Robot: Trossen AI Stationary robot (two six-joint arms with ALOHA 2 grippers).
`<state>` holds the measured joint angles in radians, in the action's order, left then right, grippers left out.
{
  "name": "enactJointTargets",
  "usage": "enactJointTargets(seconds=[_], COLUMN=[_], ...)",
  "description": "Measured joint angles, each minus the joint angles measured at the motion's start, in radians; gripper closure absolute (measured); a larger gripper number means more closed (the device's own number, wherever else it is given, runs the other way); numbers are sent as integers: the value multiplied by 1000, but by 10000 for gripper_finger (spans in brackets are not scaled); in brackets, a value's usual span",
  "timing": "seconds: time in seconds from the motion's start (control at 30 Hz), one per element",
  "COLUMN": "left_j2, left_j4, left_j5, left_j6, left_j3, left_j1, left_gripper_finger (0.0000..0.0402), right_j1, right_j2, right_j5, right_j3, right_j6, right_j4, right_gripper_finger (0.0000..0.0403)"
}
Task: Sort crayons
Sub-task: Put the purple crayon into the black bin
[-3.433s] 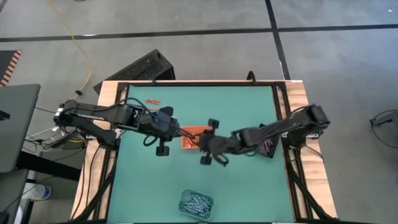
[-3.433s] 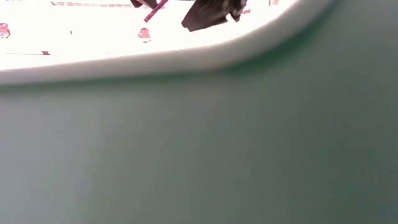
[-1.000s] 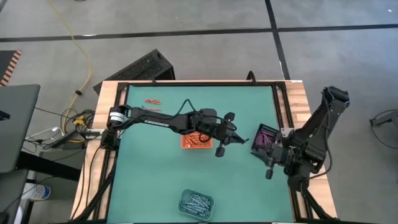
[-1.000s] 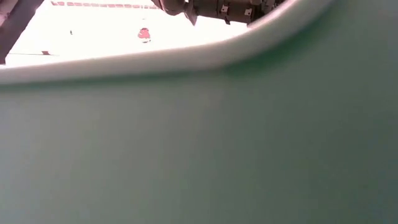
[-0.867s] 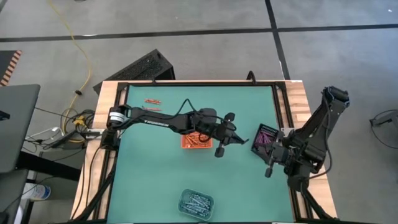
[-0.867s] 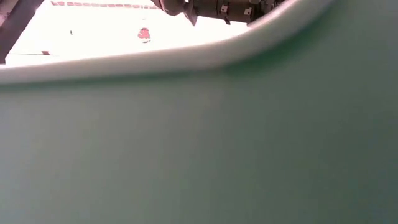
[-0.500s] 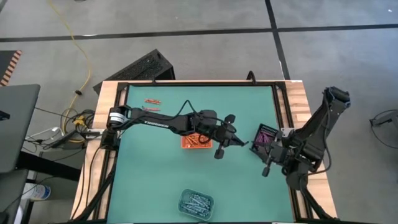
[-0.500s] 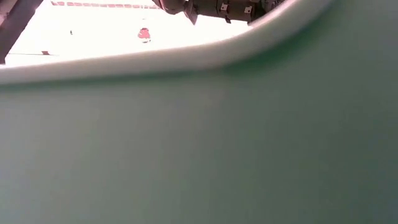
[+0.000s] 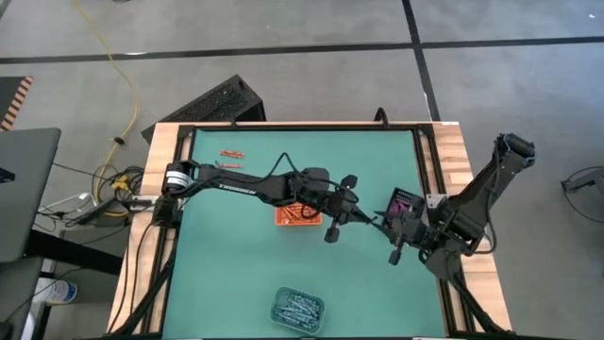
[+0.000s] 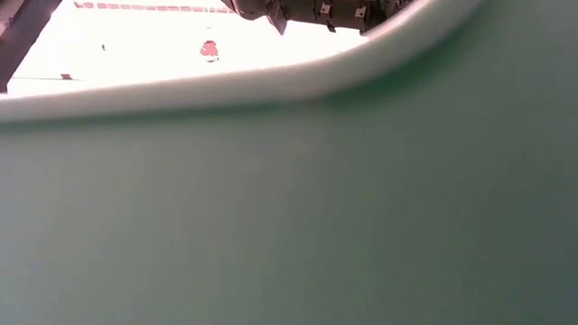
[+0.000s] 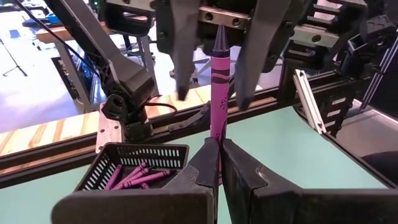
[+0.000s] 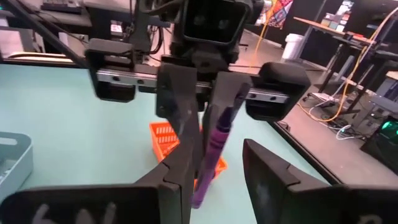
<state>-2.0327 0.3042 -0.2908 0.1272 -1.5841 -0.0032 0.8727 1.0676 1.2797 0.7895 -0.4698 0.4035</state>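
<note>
A purple crayon (image 11: 217, 81) is held in the air by my left gripper (image 11: 219, 146), which is shut on it and reaches from the table's left to right of centre (image 9: 363, 219). My right gripper (image 12: 217, 152) faces it from the right (image 9: 394, 236) and is open. Its fingers (image 11: 181, 74) stand on either side of the crayon's pointed end (image 11: 219, 34); whether one touches it I cannot tell. A black tray (image 9: 404, 204) of purple crayons (image 11: 127, 176) lies below, an orange tray (image 9: 294, 214) at the centre, and a blue-green tray (image 9: 298, 307) of blue-grey crayons near the front. My left gripper pinches the crayon's blunt end (image 11: 216, 134) between its two fingers. The fingers come about level from the table's left, and the crayon runs on along their line, point forward, toward my right gripper. It is lifted clear above the mat beside the black tray.
A few orange-red crayons (image 9: 231, 153) lie loose on the green mat (image 9: 236, 264) at the far left. A dark frame (image 9: 429, 161) edges the table. The low view shows mostly the mat's raised edge (image 10: 271, 86).
My right gripper has moved toward the table's right, then back left, up to the crayon's point, and its wrist has turned. My left gripper and the crayon have moved toward the table's right, then stayed in place.
</note>
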Motion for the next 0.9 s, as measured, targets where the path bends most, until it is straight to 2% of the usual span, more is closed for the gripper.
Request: enactJointTargets(seconds=[0.13, 0.23, 0.47, 0.63, 0.77, 0.9], left_j2=[0, 0, 0, 2, 3, 5], left_j4=[0, 0, -2, -45, -157, -308], left_j5=[-4, -3, 2, 9, 69, 56], left_j6=[6, 10, 11, 11, 22, 27], left_j3=[0, 0, 0, 0, 0, 0], left_j1=[-3, -4, -3, -2, -3, -5], left_gripper_finger=[402, 402, 401, 399, 371, 321], right_j1=[-27, -44, -64, -64, -75, -135], right_j2=[0, 0, 0, 0, 0, -15], right_j5=[-28, -55, -102, -109, -101, -139], right_j3=[0, 0, 0, 0, 0, 0], right_j6=[0, 0, 24, 26, 13, -79], right_j4=[0, -1, -1, 1, 3, 72], right_gripper_finger=[276, 296, 390, 398, 400, 400])
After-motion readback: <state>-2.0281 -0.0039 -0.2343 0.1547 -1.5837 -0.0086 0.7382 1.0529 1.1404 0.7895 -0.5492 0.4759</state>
